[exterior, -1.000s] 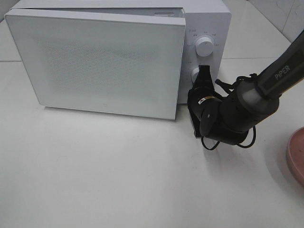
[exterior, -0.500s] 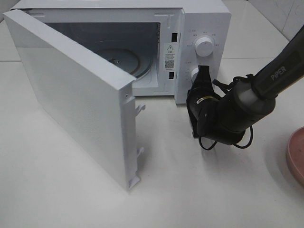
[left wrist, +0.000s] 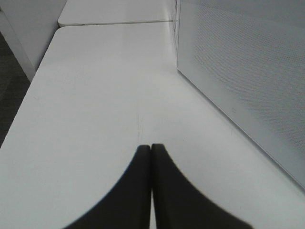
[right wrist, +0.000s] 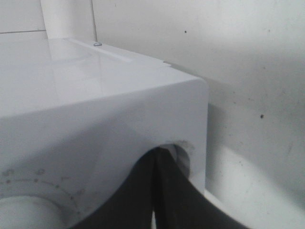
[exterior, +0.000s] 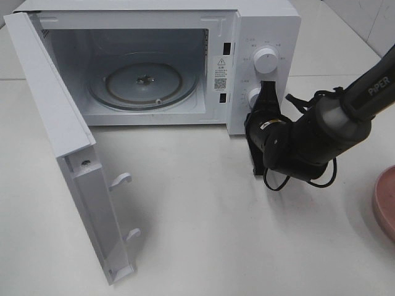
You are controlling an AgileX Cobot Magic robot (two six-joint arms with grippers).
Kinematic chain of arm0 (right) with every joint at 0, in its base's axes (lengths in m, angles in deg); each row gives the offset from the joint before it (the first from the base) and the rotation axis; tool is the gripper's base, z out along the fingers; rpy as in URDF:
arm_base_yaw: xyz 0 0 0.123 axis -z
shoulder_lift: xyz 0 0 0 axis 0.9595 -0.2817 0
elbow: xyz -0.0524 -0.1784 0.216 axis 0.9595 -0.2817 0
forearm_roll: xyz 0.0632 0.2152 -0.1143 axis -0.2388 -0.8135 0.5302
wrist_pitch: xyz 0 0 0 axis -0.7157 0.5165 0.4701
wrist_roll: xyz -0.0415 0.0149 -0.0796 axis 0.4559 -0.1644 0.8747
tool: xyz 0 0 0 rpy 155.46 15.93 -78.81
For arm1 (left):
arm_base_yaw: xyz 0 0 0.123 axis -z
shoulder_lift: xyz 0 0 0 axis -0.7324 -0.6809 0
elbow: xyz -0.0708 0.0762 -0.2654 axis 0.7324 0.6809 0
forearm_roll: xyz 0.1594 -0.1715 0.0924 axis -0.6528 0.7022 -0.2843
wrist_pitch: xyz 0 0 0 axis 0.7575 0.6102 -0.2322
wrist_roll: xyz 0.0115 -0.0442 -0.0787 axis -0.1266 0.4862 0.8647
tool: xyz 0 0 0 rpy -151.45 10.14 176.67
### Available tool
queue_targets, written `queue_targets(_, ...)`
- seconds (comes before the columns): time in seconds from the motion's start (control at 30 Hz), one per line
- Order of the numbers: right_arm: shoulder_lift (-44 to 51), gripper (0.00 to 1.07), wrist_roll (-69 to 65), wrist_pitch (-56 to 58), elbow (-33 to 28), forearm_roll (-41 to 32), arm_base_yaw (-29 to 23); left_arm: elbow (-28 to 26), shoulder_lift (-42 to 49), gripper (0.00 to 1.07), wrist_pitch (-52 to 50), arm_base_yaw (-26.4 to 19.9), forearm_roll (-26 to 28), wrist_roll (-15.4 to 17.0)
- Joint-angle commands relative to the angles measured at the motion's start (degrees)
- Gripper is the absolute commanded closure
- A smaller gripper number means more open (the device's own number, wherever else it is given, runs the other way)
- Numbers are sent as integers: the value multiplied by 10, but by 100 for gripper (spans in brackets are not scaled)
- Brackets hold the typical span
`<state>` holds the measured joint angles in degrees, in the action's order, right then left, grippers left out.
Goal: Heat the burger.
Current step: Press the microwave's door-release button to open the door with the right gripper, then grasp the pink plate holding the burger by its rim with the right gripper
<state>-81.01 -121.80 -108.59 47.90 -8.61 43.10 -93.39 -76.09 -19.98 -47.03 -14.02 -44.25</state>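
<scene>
Biggest first: the white desk (exterior: 203, 246) is seen filling most of the exterior high view, and the white microwave (exterior: 287, 31) is parked along the top of the frame. Its door (exterior: 49, 117) is found wide open, hinged at the left and angled down toward the lower left, so the whole cavity is exposed. The dark right arm (exterior: 361, 92) is seen coming in from the right edge, bent toward the control panel. Inside the cavity, the glass turntable (exterior: 145, 83) is laid flat on the oven floor. A pink plate (exterior: 386, 206) is cut off by the right edge, low in the frame and well apart from the microwave.

The right gripper (exterior: 266, 91) is shown with its jaws pressed together and nothing clamped. Its tips are pointed at the panel right by the lower knob (exterior: 252, 97), below the upper knob (exterior: 265, 60). Whether the knob is actually touched can't be told.

The left gripper (left wrist: 151, 149) is only caught by its own wrist view. It's closed up too, nothing is held, and it's hung over the desk near the door's dotted face. Two latch hooks (exterior: 121, 180) are seen on the door's inner edge.

The burger isn't caught in any view, so its spot can't be told.
</scene>
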Motion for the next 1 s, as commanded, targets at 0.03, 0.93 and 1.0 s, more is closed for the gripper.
queue_targets(0.03, 28, 107, 10, -37, -3, 28, 7, 1, 15, 106, -3, -1, 0, 0)
queue_targets(0.93, 184, 105, 207, 226, -103, 85, 5, 1, 15, 106, -3, -1, 0, 1)
queue_targets(1.0, 201, 104, 231, 261, -103, 105, 5, 1, 15, 106, -3, -1, 0, 1)
